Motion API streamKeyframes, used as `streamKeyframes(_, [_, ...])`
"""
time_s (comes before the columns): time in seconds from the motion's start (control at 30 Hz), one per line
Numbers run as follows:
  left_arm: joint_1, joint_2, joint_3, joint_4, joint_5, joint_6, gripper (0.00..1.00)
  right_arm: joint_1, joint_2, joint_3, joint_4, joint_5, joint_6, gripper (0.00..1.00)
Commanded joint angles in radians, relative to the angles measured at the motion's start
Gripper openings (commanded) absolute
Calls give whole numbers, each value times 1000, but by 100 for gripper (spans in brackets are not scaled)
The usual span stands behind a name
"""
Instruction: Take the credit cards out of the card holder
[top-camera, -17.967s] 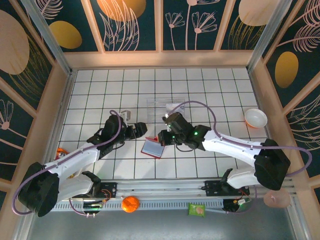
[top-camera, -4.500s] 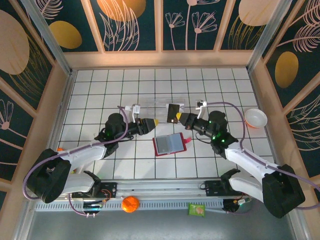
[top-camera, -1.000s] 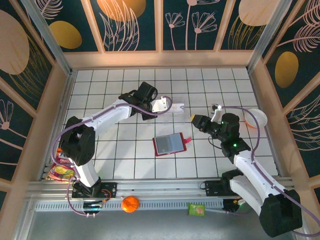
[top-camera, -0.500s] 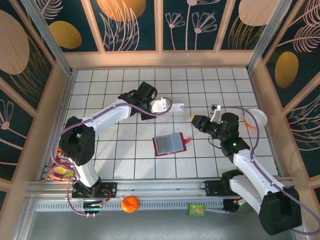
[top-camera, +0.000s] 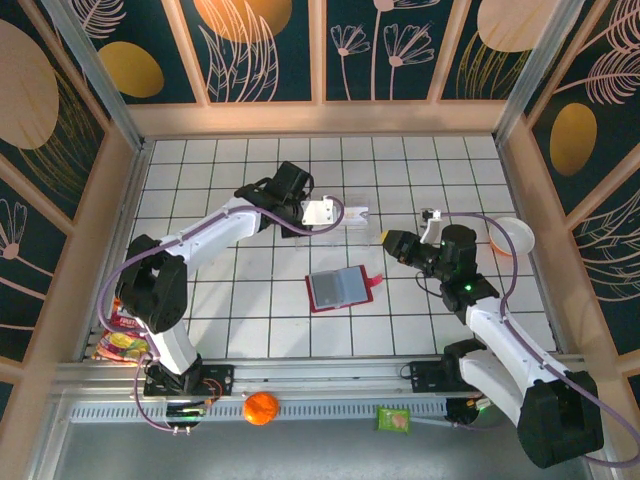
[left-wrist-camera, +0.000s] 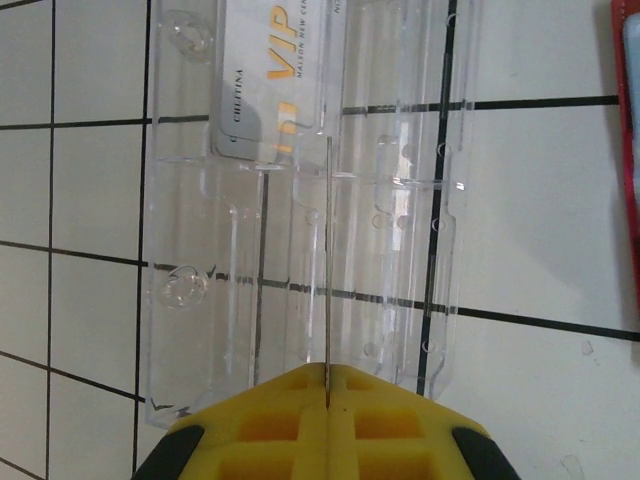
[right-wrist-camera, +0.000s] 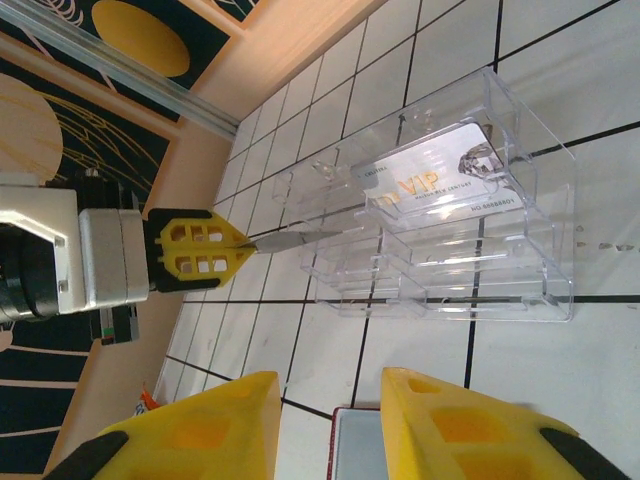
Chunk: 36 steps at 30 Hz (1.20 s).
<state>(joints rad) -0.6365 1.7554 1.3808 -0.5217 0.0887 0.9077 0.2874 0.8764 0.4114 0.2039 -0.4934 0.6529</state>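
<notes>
Reaching from its base toward 1 o'clock, the left arm rises to a bent elbow and then stretches long and low over the desk (top-camera: 200, 170). Its left tool (left-wrist-camera: 327, 372) is clamped tight on a thin card (left-wrist-camera: 327, 260), seen edge-on. The card's free end lies over the clear tray (left-wrist-camera: 440, 230).

The right arm runs from its base toward 11 o'clock, its forearm angled up and its wrist tipped down. The right tool (right-wrist-camera: 330, 378) hangs above the desk at 2 o'clock from the card holder (top-camera: 338, 288). Its jaws are parted with nothing between them.

Two cards are visible. One is the thin card in the left tool. The other is a pale VIP card (right-wrist-camera: 440, 180) lying flat in one compartment of the clear tray.

There is one card holder, lying spread open on the desk at 6 o'clock from the tray, well apart from it. Its grey-blue inside faces up and its red tab points to 3 o'clock. There is one tray.
</notes>
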Motion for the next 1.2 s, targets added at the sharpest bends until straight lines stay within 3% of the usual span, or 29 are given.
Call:
streamKeyframes(0.0, [10, -36, -16, -7, 59, 58, 0, -7, 6, 43, -2, 16, -9, 32])
streamKeyframes(0.63, [71, 29, -57, 78, 160, 79, 0, -7, 47, 80, -35, 44, 1, 33])
streamKeyframes(1.17, [77, 85, -58, 99, 134, 76, 0, -8, 71, 83, -15, 36, 2, 34])
